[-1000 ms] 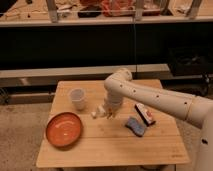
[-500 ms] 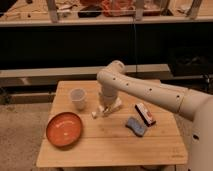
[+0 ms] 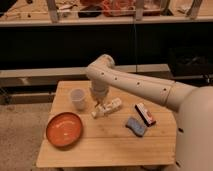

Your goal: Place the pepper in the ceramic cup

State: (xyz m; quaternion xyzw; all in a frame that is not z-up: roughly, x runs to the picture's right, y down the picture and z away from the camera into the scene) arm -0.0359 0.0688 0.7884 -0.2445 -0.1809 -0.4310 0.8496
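The arm [image 3: 140, 85] is swinging its elbow [image 3: 102, 65] higher and further toward the ceramic cup [image 3: 78, 98], so that it is arching over the back of the bench [image 3: 105, 147]. The tool [image 3: 103, 109] is hanging beneath the elbow near the bench's middle, pointing nearly straight down. The robot's white body [image 3: 197, 125] is pushing further into view.

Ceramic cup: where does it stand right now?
In the camera view the ceramic cup stands upright on the table, rear left, behind the orange plate; the gripper sits just right of it.
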